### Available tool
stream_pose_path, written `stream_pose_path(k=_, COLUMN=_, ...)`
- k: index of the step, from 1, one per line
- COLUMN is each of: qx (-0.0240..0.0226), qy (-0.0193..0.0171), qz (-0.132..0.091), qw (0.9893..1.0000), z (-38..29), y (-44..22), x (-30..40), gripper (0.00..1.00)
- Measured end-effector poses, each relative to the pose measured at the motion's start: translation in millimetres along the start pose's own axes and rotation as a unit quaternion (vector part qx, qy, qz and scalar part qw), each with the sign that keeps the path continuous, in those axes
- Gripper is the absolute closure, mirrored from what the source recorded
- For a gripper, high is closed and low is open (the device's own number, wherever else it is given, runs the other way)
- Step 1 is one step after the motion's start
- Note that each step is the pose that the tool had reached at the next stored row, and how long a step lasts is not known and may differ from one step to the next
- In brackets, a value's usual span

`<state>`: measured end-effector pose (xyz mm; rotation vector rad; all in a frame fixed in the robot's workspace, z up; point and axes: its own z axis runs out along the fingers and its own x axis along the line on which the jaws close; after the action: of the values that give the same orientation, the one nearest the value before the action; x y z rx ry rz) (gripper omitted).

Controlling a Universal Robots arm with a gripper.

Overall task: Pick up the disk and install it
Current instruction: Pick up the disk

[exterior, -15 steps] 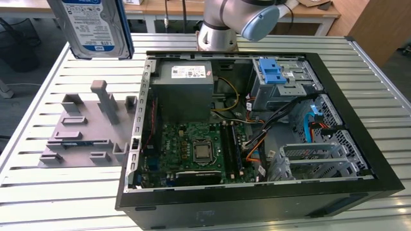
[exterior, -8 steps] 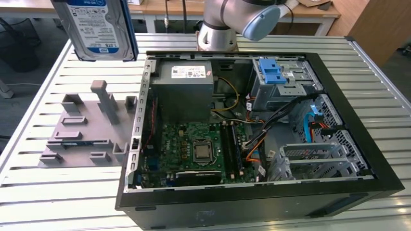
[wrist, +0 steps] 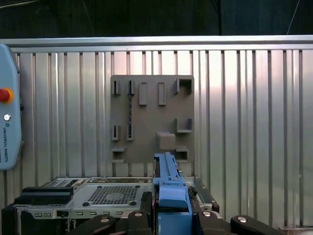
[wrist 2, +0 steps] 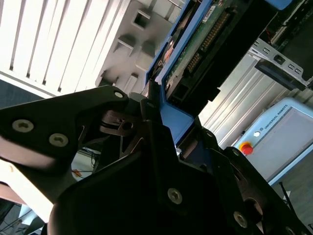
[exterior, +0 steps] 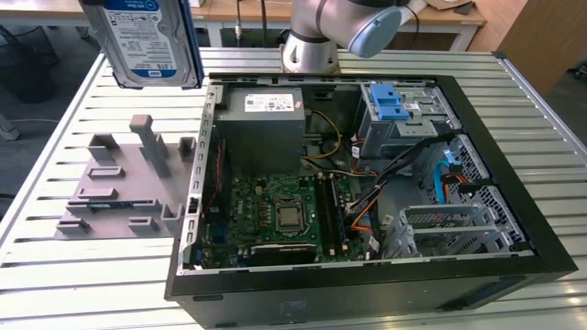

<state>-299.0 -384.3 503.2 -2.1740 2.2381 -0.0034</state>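
Exterior view's left: flat silver-metal disk (exterior: 150, 42) with white-and-blue label and blue plastic rails hangs high over grey moulded fixture plate (exterior: 124, 182), well apart from open black computer case (exterior: 513, 271). Black gripper (wrist 2: 157, 105) pinches disk's blue rail. Likely risk: narrow edge grip lets disk swing or slip, then snag case wall or loose cables (exterior: 403, 163). Long axis near vertical, label toward exterior camera, lower end toward slatted metal table (exterior: 55, 275).

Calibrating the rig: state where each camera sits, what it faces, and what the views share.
Exterior view: high off the arm, looking down on the open computer case, the grey fixture plate and the disk held aloft; the arm shows.
First wrist view: on the wrist, facing down past the claw to the plate.
Second wrist view: on the wrist, looking along the claw's black body at the gripped disk's circuit-board side.
Shared: all three show disk and plate.
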Motion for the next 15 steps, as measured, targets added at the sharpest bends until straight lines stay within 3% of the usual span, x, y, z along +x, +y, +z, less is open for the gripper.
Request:
stream_pose_path(k=1, qx=-0.0001, qy=-0.0065, qz=0.000, qw=1.0000, z=0.0, y=-0.6, x=0.3, gripper=0.64)
stream_pose_path(k=2, qx=-0.0002, qy=-0.0103, qz=0.000, qw=0.9999, z=0.0, y=-1.3, x=0.8, gripper=0.64)
stream_pose_path(k=15, qx=-0.0014, qy=-0.0111, qz=0.000, qw=0.9999, z=0.2, y=-20.6, x=10.8, gripper=0.64)
